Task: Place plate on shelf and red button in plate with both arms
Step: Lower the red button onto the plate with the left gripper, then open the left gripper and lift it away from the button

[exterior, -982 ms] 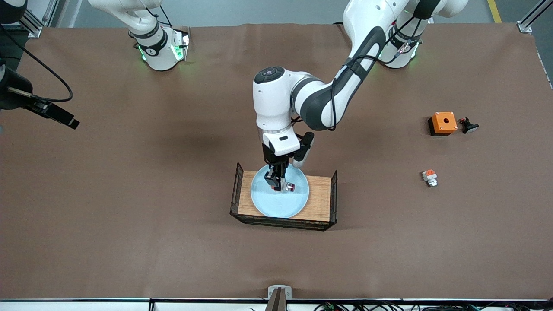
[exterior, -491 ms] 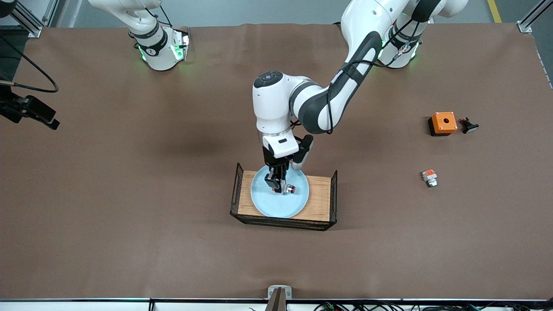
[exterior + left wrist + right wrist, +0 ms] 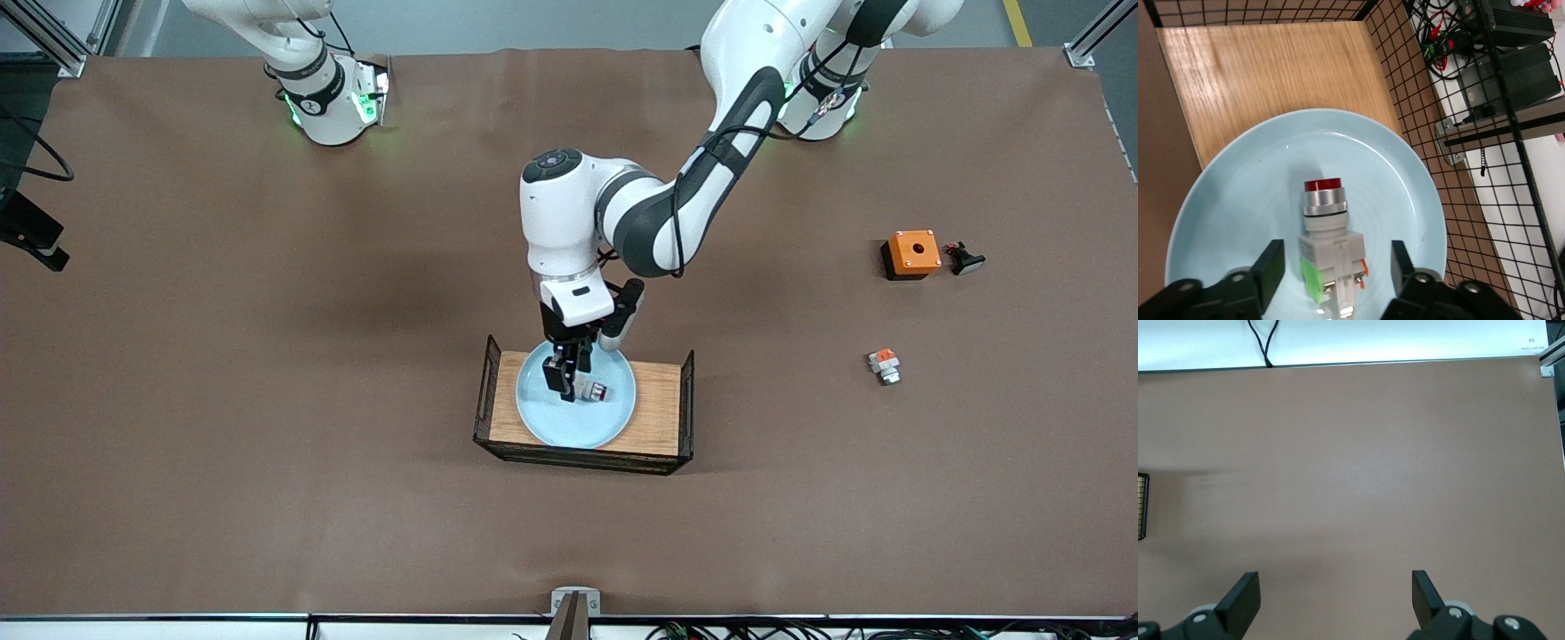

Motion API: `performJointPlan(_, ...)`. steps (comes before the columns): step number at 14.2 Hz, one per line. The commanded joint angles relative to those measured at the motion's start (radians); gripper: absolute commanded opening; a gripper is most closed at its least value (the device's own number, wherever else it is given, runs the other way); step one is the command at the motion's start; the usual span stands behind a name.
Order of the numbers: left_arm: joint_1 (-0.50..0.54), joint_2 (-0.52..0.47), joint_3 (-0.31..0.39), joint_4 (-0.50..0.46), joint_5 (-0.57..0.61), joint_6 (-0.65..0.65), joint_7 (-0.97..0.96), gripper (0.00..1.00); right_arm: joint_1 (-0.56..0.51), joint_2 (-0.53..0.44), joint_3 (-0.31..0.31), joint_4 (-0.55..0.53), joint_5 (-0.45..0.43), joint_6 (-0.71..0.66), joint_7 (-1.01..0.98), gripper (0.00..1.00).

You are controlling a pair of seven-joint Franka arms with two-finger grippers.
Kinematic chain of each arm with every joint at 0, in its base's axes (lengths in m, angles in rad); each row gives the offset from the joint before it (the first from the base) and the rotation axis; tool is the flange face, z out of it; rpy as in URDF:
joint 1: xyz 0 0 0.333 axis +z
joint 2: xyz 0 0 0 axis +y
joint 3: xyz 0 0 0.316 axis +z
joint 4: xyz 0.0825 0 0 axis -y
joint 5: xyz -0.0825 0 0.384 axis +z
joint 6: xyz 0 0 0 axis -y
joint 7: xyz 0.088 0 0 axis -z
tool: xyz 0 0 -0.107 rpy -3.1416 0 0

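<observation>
My left hand [image 3: 1333, 277] has just spread its fingers, freeing the white-bodied red button [image 3: 1328, 233], which now lies on the round pale-blue plate [image 3: 613, 413] in the wire-sided wooden tray [image 3: 662, 409]. Placement looks done. My right hand [image 3: 1331, 600] waits, released, above bare counter [image 3: 1351, 440].

I see the plate [image 3: 569, 418], round, pale blue, raised rim, lower centre of the front view, flat on a wooden tray. Red button [image 3: 1328, 230] lies on its side in the plate: white body, silver collar, dark red cap.
</observation>
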Motion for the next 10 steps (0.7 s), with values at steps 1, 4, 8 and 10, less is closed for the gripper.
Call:
performJointPlan(1,0.012,-0.026,-0.004,0.025,-0.036,-0.015,0.119,1.0,-0.01,0.03,0.017,0.037,-0.022,-0.005,-0.011,1.0)
performJointPlan(4,0.037,-0.11,-0.002,0.028,-0.215,-0.115,0.335,1.0,-0.005,0.038,0.018,0.045,-0.018,-0.005,-0.006,1.0)
performJointPlan(8,0.106,-0.217,-0.001,0.028,-0.357,-0.265,0.576,1.0,0.0,0.038,0.02,0.045,-0.017,-0.005,-0.003,1.0)
performJointPlan(10,0.155,-0.268,-0.002,0.028,-0.406,-0.358,0.699,1.0,0.0,0.038,0.02,0.045,-0.017,-0.005,-0.002,1.0)
